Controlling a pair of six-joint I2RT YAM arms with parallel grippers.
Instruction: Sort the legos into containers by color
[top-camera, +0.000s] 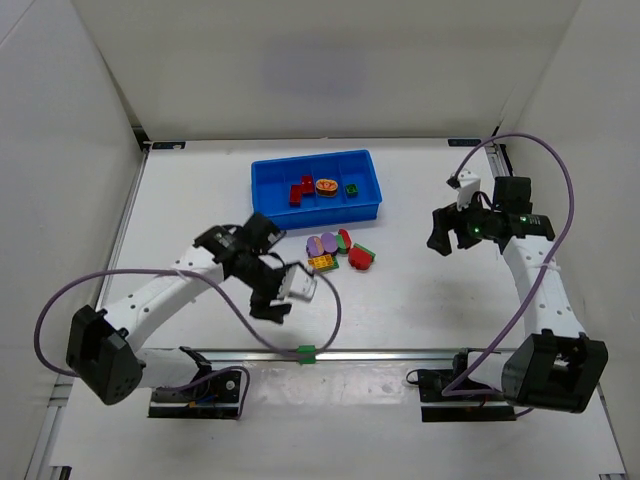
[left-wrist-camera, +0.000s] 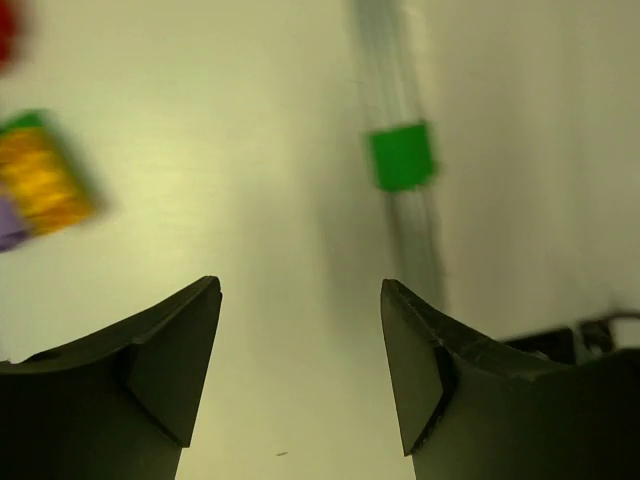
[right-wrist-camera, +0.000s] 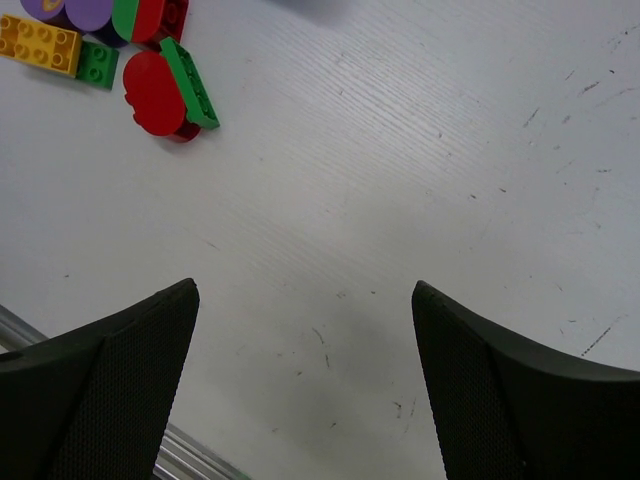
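The blue tray (top-camera: 268, 182) stands at the back centre and holds red bricks (top-camera: 300, 190), an orange-and-red oval (top-camera: 327, 186) and a green brick (top-camera: 352, 188) in separate compartments. Loose legos lie in front of it: purple ovals (top-camera: 322, 243), a yellow brick (top-camera: 322, 262), and a red oval with a green brick (top-camera: 360, 257). The right wrist view shows them too: the yellow brick (right-wrist-camera: 40, 45), the red oval (right-wrist-camera: 155, 92) and the green brick (right-wrist-camera: 190, 82). My left gripper (top-camera: 272, 305) (left-wrist-camera: 300, 290) is open and empty, left of and nearer than the pile. My right gripper (top-camera: 448, 238) (right-wrist-camera: 305, 295) is open and empty, right of the pile.
An aluminium rail (top-camera: 380, 352) with a green clip (top-camera: 305, 352) runs along the table's near edge; the clip also shows in the left wrist view (left-wrist-camera: 400, 155). White walls enclose the table on three sides. Purple cables loop beside both arms.
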